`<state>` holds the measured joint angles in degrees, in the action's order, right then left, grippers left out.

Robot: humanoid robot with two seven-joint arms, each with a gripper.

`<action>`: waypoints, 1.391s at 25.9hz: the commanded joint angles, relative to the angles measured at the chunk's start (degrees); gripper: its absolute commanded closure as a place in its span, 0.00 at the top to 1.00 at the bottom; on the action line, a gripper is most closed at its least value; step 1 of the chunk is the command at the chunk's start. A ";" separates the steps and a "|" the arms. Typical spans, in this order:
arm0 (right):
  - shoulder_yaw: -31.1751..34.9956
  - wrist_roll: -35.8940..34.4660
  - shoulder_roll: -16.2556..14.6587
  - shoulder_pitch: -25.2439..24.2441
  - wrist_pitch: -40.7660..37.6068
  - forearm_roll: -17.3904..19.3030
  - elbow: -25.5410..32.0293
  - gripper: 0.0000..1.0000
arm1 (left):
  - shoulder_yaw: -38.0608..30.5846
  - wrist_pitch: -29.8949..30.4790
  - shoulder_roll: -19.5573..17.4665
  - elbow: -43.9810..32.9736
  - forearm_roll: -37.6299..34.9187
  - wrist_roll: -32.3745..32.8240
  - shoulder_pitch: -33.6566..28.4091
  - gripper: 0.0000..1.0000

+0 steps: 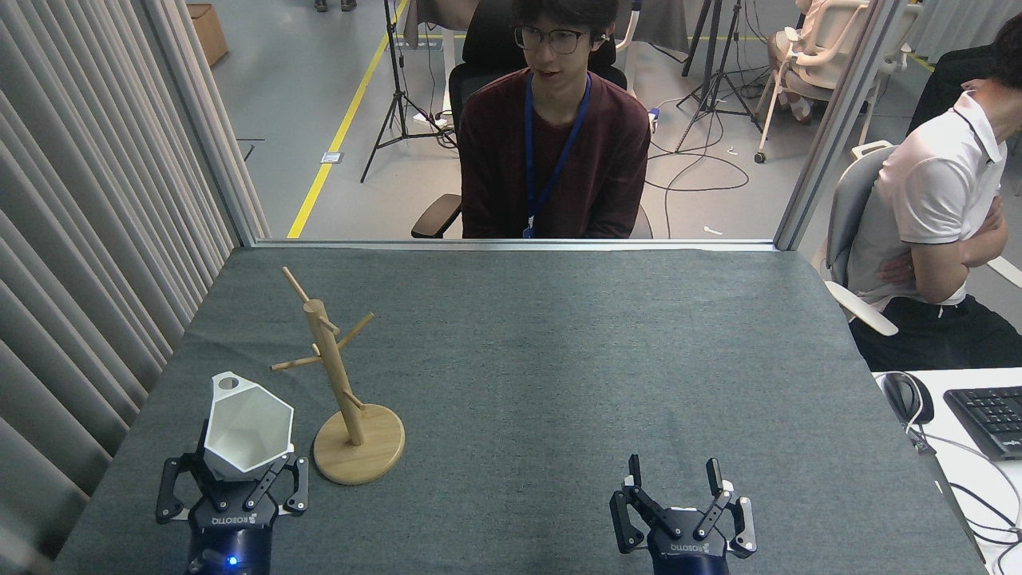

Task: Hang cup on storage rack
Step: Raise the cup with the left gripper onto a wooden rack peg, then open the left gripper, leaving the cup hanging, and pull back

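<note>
Your storage rack (349, 403) stands upright on the grey table (559, 359), just right of your left gripper (232, 489). Those fingers are clamped on the cup (247, 427), mouth up. Your right gripper (679, 495) hovers well apart, fingers spread, holding nothing.

There is one view only, from the robot's head, looking forward and down over the grey table (559, 359). Both grippers enter at the bottom edge (very near the camera), and two seated persons are beyond.
</note>
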<state>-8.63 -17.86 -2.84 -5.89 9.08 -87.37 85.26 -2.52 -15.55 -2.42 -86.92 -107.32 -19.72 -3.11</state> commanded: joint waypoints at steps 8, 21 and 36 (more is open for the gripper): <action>0.19 0.02 -0.15 0.35 -0.56 0.10 0.00 0.98 | -1.61 -1.15 1.28 8.17 -9.31 -0.06 6.36 0.40; 1.33 0.02 -0.15 0.88 -0.64 1.59 -0.09 0.98 | -1.35 -1.24 1.72 14.06 -12.03 -0.32 11.46 0.40; 1.42 -0.24 0.12 1.58 -0.64 1.77 -1.23 0.98 | 4.28 -1.15 3.30 17.31 -15.11 -1.02 12.07 1.00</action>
<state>-7.21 -18.03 -2.76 -4.35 8.42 -85.69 84.36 -0.33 -16.97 0.83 -69.74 -122.42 -20.85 9.25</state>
